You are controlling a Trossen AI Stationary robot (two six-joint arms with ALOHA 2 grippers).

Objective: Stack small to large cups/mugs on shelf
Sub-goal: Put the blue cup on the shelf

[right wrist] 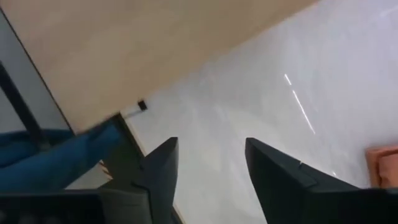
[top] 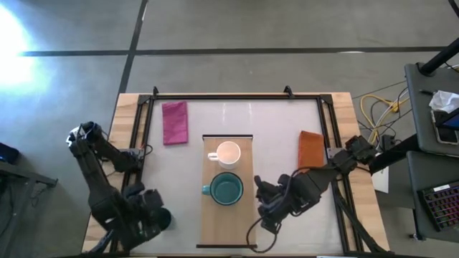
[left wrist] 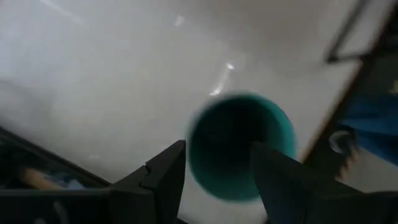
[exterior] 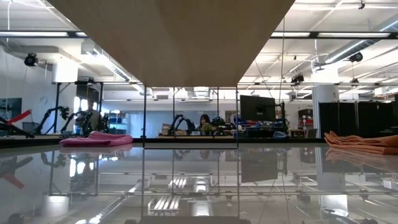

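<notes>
Left gripper (left wrist: 214,180) spread over small green cup (left wrist: 241,144); right gripper (right wrist: 208,168) open beside shelf (top: 228,228).

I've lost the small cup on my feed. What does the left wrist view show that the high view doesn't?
Only the left wrist view clearly shows the small dark green cup, seen from above, between the open left gripper's fingers. Only the high view shows the cream-white mug and teal mug on the shelf, and the right gripper. Both show the white table.

White table (top: 287,143), wood shelf (top: 228,222) mid-table, pink cloth (top: 175,122), orange cloth (top: 310,149), small green cup (left wrist: 239,146)
</notes>
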